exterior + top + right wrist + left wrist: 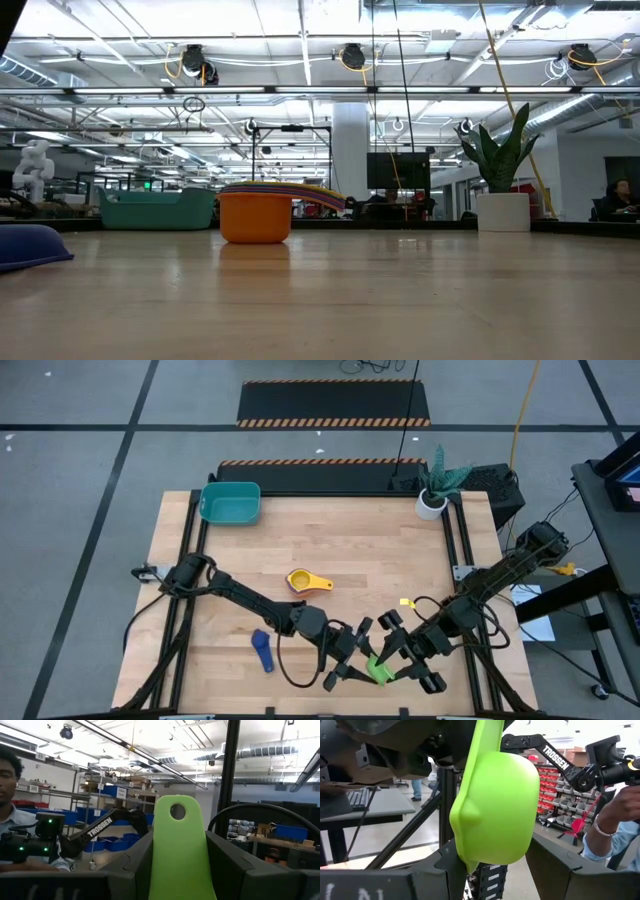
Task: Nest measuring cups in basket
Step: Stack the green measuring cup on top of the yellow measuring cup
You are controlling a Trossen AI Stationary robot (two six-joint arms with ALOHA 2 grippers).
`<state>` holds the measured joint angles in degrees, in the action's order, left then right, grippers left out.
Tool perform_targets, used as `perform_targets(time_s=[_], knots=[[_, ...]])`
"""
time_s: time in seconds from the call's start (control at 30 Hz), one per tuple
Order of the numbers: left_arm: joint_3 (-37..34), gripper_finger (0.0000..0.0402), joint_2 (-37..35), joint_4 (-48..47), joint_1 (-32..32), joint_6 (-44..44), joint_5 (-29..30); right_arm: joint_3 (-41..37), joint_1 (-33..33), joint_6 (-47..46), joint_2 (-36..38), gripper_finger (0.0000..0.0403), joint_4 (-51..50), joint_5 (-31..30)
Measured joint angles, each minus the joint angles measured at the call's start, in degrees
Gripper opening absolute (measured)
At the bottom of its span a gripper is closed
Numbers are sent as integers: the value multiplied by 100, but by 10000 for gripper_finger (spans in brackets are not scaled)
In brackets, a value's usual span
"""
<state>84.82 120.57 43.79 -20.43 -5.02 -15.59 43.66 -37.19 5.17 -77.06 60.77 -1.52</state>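
Green cup held between both grippers at the tabletop's near edge.
Left gripper fingers part-open on the cup's bowl; right gripper fingers narrowed on its handle. Dark blue cup lies left of them. Orange cup stack sits mid-table. Teal basket stands at the far left corner, white plant pot far right.

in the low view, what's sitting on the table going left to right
dark blue cup at the left edge → teal basket far back → orange cup stack with other colours nested in it → white plant pot with its plant, far back on the right
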Motion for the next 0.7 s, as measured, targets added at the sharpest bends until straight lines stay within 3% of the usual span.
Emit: perform_targets(time_s=[0.13,0.43,0.7], knots=[[0,179,0,-2,0,1,-1,0,0,0,0,141,-11,4],[0,110,0,0,-20,191,-337,0,-7,-38,0,141,27,27],[-7,99,-2,-59,-17,192,-149,0,-4,-6,2,141,48,15]])
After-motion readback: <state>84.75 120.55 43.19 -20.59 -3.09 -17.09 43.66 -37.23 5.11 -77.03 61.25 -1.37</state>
